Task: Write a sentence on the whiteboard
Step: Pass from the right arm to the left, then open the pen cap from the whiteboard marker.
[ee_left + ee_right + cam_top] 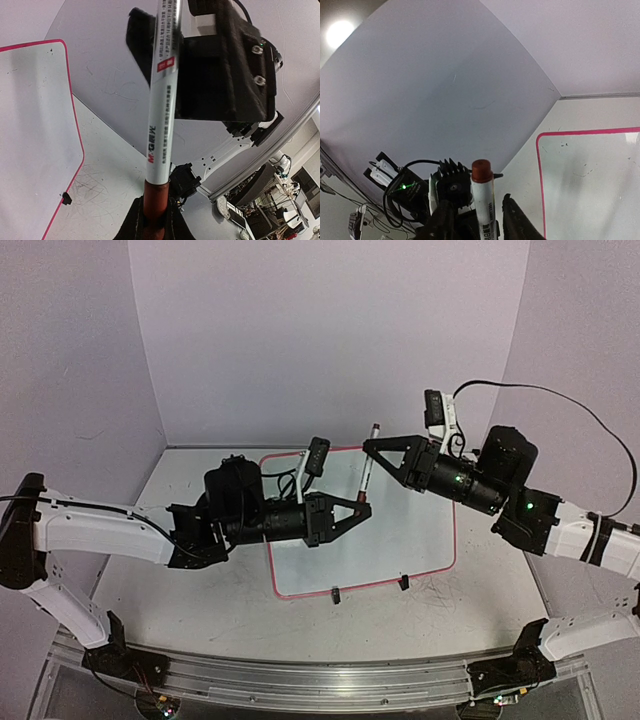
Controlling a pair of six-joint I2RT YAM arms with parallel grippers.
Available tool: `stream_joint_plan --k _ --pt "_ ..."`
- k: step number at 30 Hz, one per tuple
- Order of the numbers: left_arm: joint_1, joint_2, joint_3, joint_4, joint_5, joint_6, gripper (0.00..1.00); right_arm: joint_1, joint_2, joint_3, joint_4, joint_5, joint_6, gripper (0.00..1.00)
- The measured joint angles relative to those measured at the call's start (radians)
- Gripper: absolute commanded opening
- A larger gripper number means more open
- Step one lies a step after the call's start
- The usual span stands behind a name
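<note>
Left pincer (pixel 358 503): closed on the long red end section (pixel 155 197) of the marker (pixel 367 470), taken to be the cap. The white barrel was seen to run straight out from between its fingertips.

Right pincer (pixel 370 445): set around the upper barrel, just short of the small red plug (pixel 481 170) at the far end. Its fingers (pixel 515 220) were observed on either side of the barrel with slim gaps showing, so it was recorded as parted and not clamping.

Axis: the marker's long axis was noted to lie from one pincer to the other, steeply tilted. The capped end was at the left pincer and the plug end just beyond the right pincer. Both pincers were on the marker, but only the left was judged to carry it.

Whiteboard (pixel 400 540): flat on the bench (pixel 200 590), directly beneath both pincers and well apart from the marker. No sentence could be made out on it, only a few specks.

Judgement: the writing tip was taken to be covered and to sit at the left pincer's end. The coming move is expected to turn on a pull along the marker's axis. For that, the barrel would have to be clamped by the right pincer.
</note>
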Motion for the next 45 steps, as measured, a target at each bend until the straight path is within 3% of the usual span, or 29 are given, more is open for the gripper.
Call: stream_joint_plan --k 1,2,13,19,24,28,37,43,45 --pt "0.004 -0.008 -0.009 -0.003 0.002 0.009 0.00 0.002 0.002 0.016 -0.042 -0.009 -0.020 0.87" --pt "0.009 -0.021 -0.022 -0.010 0.007 0.017 0.00 0.004 0.001 0.027 -0.082 -0.015 -0.047 0.97" --pt "0.025 -0.146 -0.064 -0.209 0.074 0.147 0.00 0.005 -0.042 0.143 -0.476 0.033 -0.326 0.97" --pt "0.025 -0.153 -0.070 -0.253 0.082 0.168 0.00 0.005 0.069 0.195 -0.469 -0.122 -0.328 0.71" --pt "0.025 -0.150 -0.071 -0.265 0.080 0.169 0.00 0.005 0.130 0.134 -0.366 -0.226 -0.257 0.28" --pt "0.026 -0.140 -0.072 -0.278 0.073 0.168 0.00 0.010 0.132 0.105 -0.279 -0.242 -0.190 0.03" --pt "0.023 -0.144 -0.117 -0.164 0.041 0.154 0.00 0.002 0.080 0.068 -0.218 -0.202 -0.085 0.00" --pt "0.020 -0.265 -0.278 -0.254 0.010 0.118 0.00 -0.231 -0.174 0.064 -0.170 -0.121 -0.096 0.00" --pt "0.021 -0.315 -0.305 -0.314 -0.018 0.105 0.00 -0.246 -0.222 0.076 -0.155 -0.125 -0.115 0.00"
